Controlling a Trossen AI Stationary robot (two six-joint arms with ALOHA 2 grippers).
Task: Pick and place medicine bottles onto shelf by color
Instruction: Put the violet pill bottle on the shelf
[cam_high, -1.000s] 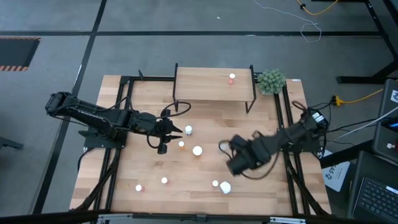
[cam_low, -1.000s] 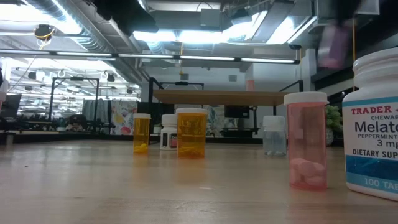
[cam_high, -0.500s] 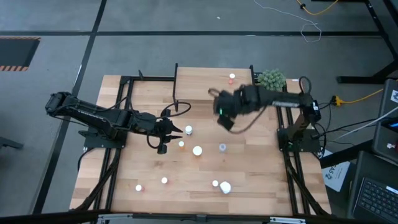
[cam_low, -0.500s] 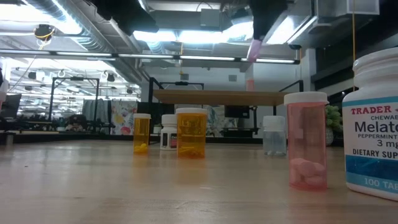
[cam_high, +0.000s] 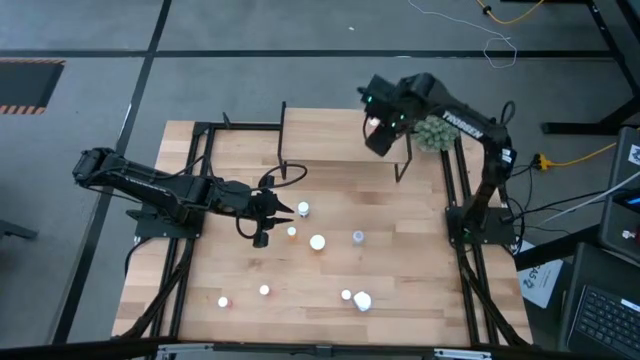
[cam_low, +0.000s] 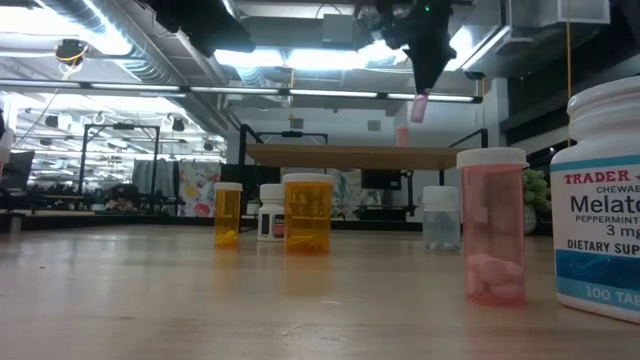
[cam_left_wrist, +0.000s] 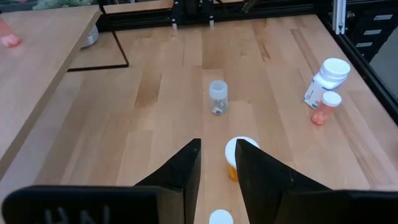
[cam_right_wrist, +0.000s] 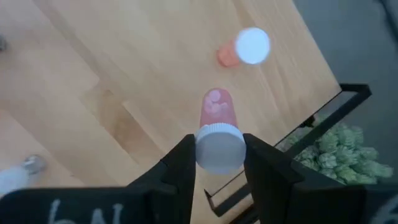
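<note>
My right gripper (cam_high: 381, 135) is above the right part of the light-wood shelf (cam_high: 325, 135), shut on a pink white-capped bottle (cam_right_wrist: 216, 109), which also shows in the low view (cam_low: 419, 107). Another pink bottle (cam_right_wrist: 245, 46) stands on the shelf below it. My left gripper (cam_high: 275, 215) is open and empty, high over the table's left middle. An orange bottle (cam_left_wrist: 235, 155), a small white one (cam_high: 303, 209) and a greyish one (cam_left_wrist: 217, 98) stand on the table ahead of it. My right gripper pinches the pink bottle's white cap (cam_right_wrist: 219, 148) between its two fingers. The fingers come from above, pointing down. The bottle hangs below them, cap up and slightly tilted, clear of the shelf.
Near the table's front stand a small pink bottle (cam_high: 223, 301), an orange one (cam_high: 264, 291), another pink one (cam_low: 493, 240) and a large white Melatonin bottle (cam_high: 362, 301). A large orange bottle (cam_low: 308, 212) stands mid-table. A green plant (cam_high: 437, 130) sits beside the shelf's right end.
My right gripper has gone up and toward the table's far edge with the pink bottle, from over the table's near right to above the shelf's right part. The bottle has stayed in its fingers, clear of everything.
</note>
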